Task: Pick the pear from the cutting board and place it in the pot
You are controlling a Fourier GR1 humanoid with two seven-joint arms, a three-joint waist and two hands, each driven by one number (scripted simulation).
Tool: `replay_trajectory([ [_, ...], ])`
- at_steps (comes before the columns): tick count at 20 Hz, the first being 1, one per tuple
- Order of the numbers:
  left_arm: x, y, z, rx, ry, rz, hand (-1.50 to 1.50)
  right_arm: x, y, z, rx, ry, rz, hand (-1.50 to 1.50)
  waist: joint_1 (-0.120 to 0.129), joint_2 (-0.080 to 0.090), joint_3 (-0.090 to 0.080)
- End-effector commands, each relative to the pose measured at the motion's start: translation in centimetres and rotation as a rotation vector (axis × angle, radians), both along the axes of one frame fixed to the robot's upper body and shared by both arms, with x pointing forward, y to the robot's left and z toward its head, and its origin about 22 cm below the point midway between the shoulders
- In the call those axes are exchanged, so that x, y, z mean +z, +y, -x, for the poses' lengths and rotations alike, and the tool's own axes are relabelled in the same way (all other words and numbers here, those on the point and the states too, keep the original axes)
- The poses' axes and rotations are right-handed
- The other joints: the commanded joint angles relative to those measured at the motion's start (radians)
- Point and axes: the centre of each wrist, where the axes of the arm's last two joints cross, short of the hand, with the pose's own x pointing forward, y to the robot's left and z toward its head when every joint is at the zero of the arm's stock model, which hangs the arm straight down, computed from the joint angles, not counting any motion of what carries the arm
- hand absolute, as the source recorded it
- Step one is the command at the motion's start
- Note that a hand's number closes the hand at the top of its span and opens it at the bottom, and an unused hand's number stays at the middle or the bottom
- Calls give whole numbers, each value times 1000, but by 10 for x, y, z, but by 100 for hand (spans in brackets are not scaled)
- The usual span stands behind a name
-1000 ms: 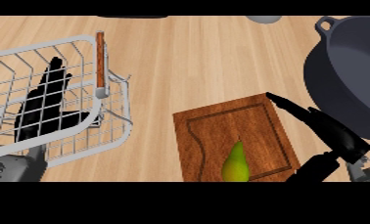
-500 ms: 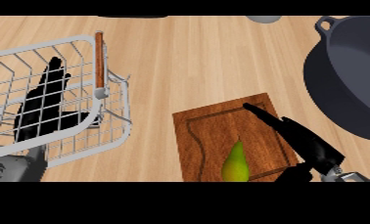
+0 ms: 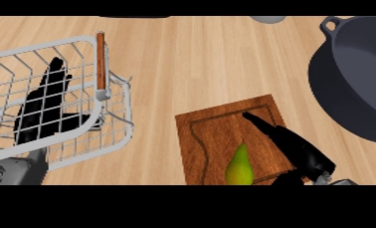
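The green pear lies on the wooden cutting board, near its front edge, stem pointing away from me. My right hand stretches over the board just right of the pear, fingers straight and open, holding nothing. A gap shows between the fingers and the pear. The dark pot stands at the right, cut off by the view's edge. My left hand rests open at the left, fingers up, seen through a wire basket.
A white wire basket with a wooden handle stands at the left, close to the board. A grey object and a dark one peek in at the counter's far edge.
My right hand has swung left from beside the pot to over the cutting board, ending next to the pear. The pear, the pot and my left hand have not moved.
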Motion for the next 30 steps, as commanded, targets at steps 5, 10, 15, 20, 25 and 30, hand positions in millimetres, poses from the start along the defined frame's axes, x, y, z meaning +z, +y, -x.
replay_trajectory([
  [5,26,-14,-6,-33,-106,24,0,-28,10,-4,-2,2,0,-150,0,-10,19],
  [10,26,-23,-13,-24,-102,31,0,-36,10,-9,-9,31,46,-150,-4,-9,19],
  [15,41,-21,-5,-34,-113,21,0,-53,23,-10,-16,47,37,-150,4,-10,20],
  [20,39,-4,-22,-40,-113,16,0,-48,30,-5,123,-84,68,150,-5,-9,19],
  [25,41,-11,-12,-30,-104,34,0,-58,39,-7,121,-79,43,150,4,-10,20],
  [30,32,-18,-20,-49,-112,34,0,-64,42,-6,140,-95,63,150,-3,-8,19],
])
